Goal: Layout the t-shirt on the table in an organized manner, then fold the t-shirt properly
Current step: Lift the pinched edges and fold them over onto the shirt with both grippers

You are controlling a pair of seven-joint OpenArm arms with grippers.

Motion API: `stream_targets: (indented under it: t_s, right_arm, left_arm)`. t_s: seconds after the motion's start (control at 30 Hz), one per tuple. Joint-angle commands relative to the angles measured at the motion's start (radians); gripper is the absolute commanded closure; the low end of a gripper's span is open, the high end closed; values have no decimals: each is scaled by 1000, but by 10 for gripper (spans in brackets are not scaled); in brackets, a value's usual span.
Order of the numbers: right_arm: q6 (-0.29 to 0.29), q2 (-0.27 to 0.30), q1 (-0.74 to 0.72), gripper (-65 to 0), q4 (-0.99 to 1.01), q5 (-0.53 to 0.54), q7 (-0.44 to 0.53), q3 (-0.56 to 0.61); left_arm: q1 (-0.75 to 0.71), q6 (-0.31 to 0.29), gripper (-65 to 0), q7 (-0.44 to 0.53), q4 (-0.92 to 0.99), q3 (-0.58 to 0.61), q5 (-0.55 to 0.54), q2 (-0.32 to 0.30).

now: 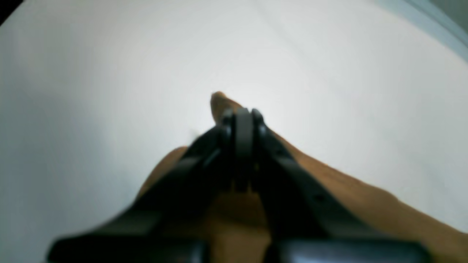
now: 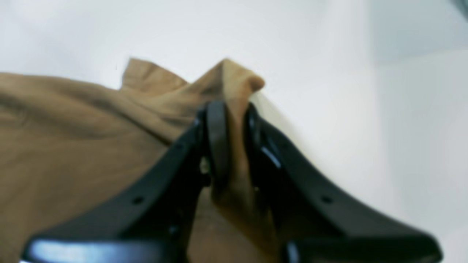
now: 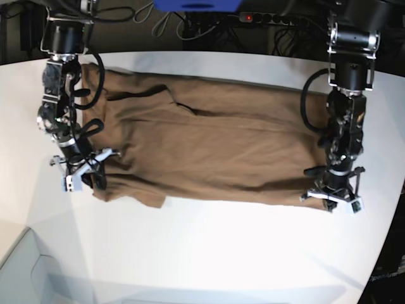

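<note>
The tan-brown t-shirt (image 3: 209,139) lies spread lengthwise across the white table (image 3: 209,247), with folds along its top and near edges. In the base view my left gripper (image 3: 321,190) sits at the shirt's near right corner. The left wrist view shows this gripper (image 1: 243,117) shut on the t-shirt (image 1: 365,197), a cloth tip poking out past the fingers. My right gripper (image 3: 95,179) is at the shirt's near left corner. Up close, that right gripper (image 2: 234,109) is shut on a bunched fold of the t-shirt (image 2: 73,138).
Cables and a power strip (image 3: 253,18) run behind the table's far edge. The table's curved edge (image 1: 438,25) passes to the right of my left arm. White tabletop stretches in front of the shirt.
</note>
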State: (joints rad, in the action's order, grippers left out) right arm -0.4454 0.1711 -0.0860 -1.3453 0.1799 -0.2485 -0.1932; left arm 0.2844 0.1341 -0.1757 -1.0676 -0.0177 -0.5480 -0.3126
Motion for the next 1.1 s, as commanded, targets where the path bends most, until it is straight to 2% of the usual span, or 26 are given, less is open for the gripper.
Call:
stream_targets:
  t_s: [0.0, 0.17, 0.4, 0.6, 0.97, 1.07]
  right_arm:
    - [-3, 12, -1, -60, -41, 14, 30, -9]
    - [-5, 0, 87, -61, -164, 97, 30, -42]
    - [-5, 0, 193, -60, -260, 102, 30, -42]
    - [-6, 2, 253, -60, -283, 102, 31, -42]
    - [-10, 6, 337, -60, -283, 102, 31, -42]
    - [-51, 6, 346, -59, -282, 102, 31, -45]
  left_arm:
    - [6, 2, -1, 9, -43, -23, 4, -20]
    - [-75, 2, -1, -57, -176, -70, 4, -24]
    - [-201, 2, -1, -130, -323, -152, 4, -24]
    - [-297, 2, -1, -129, -440, -210, 6, -26]
    - [-455, 0, -1, -129, -569, -238, 6, -26]
    - [-489, -4, -1, -130, -600, -270, 6, -26]
